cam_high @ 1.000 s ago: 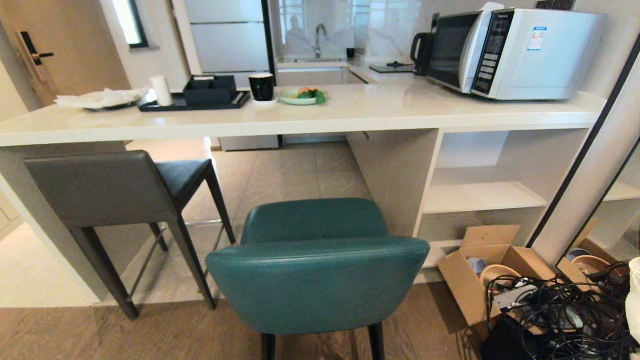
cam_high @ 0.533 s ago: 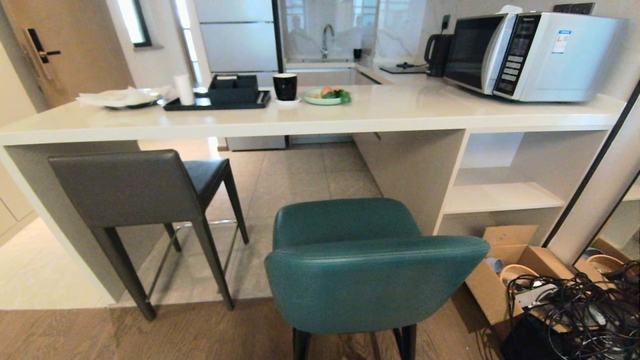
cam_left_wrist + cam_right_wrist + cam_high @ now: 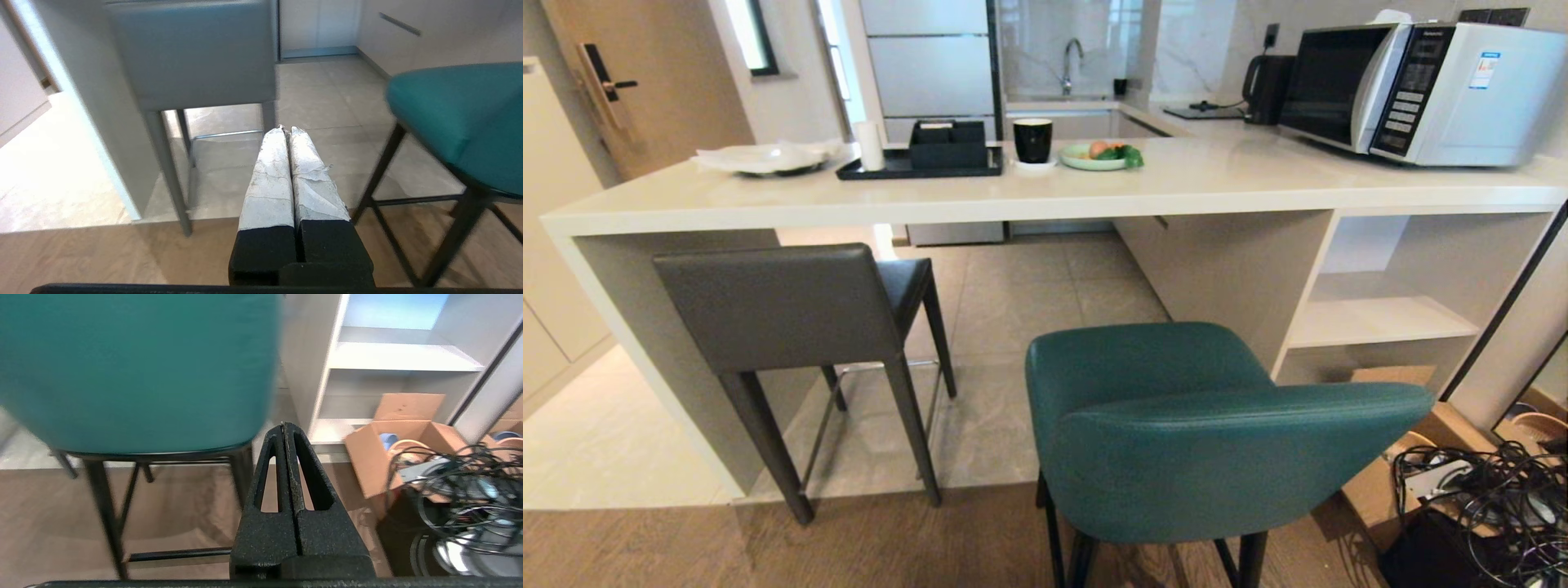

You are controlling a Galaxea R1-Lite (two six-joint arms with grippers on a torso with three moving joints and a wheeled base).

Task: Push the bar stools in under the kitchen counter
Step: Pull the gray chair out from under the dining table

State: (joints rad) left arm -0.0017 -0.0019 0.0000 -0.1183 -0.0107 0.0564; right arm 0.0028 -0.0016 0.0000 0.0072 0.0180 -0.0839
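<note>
The whole view is sliding sideways, shifting everything rightward in frame. Nearest, both the left gripper point(image 3: 286, 130) and right gripper point(image 3: 283, 425) are staying clenched, empty. The teal stool point(image 3: 1217, 441) is standing clear of the kitchen counter point(image 3: 1013, 200), back toward the robot; the grey stool point(image 3: 792, 310) is sitting partly under it.

Bright, even indoor light fills the room, strongest from the window point(image 3: 752, 37) at the far left, and the pale floor tiles point(image 3: 596, 441) there wash out to near white. The glossy kitchen counter point(image 3: 980, 200) carries soft sheen — no hard glare. The stools cast faint shadows. Straight lines bow toward the head view's edges. In the right wrist view the teal stool point(image 3: 135, 371) smears with motion blur — its outline is soft.
</note>
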